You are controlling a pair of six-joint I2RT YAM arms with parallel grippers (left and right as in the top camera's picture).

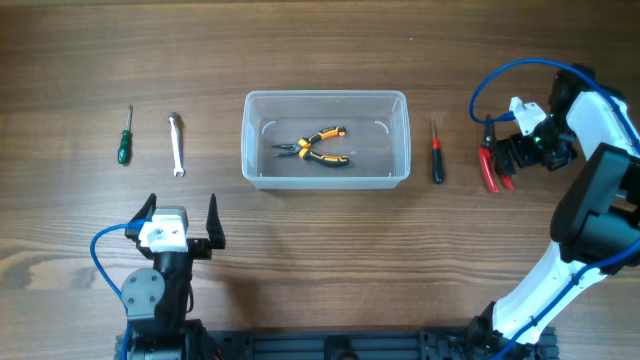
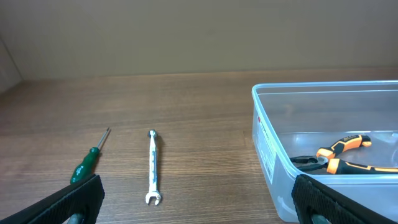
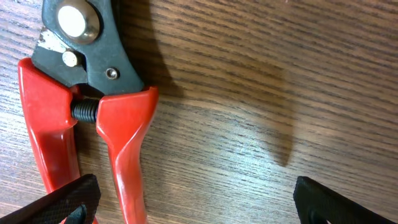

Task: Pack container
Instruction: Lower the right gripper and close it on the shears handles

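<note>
The container (image 1: 326,96) is sitting mid-bench (image 1: 320,260), already holding orange-and-black pliers (image 1: 318,147). Being thin clear plastic, it is probably light, a little flexible and slick on its walls, so its thick rim is looking like the best place to pinch if it needs steadying. The red pliers (image 3: 118,143) are lying well to its right, stiff and likely heavier, best taken across the handles. The right gripper (image 3: 196,202) is hovering low over them, pointing down, jaws spread wide and empty, with the handles off toward one finger. The left gripper (image 1: 182,212) is sitting near the bench's front edge, facing the wrench, jaws also wide and empty.
</note>
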